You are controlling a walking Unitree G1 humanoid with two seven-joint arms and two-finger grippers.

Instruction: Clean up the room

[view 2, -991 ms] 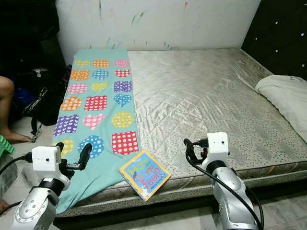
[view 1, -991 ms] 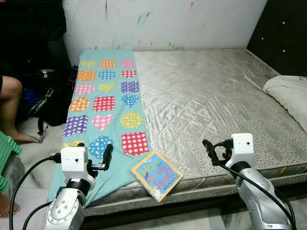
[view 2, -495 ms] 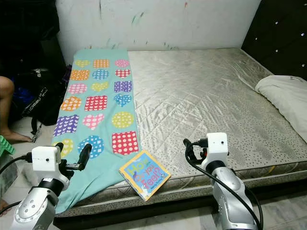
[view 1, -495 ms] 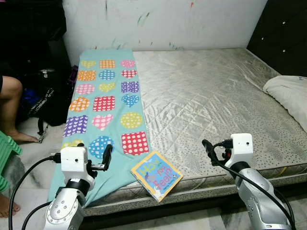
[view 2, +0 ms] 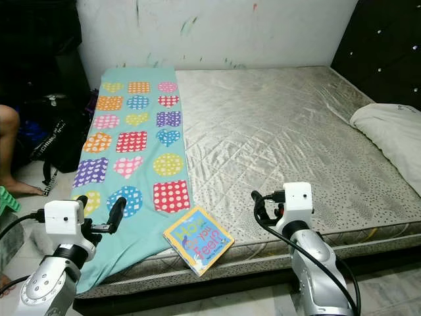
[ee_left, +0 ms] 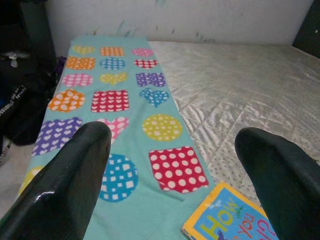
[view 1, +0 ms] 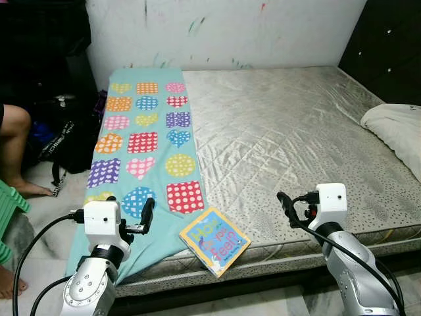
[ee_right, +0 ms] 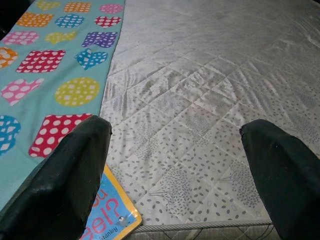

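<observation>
The robot stands at the side of the bare mattress (view 1: 296, 125), and the step in hand looks like picking up the children's board book (view 1: 214, 241), which lies at the mattress's near edge, one corner jutting past it, just beside the teal patchwork blanket (view 1: 141, 148). The left gripper (view 1: 146, 214) and right gripper (view 1: 285, 205) hover on either side of the book, both with fingers spread wide and empty. Next, one arm likely needs to lower and close on the book's overhanging corner. Nothing has shifted over the last second; arms and book sit as before.
</observation>
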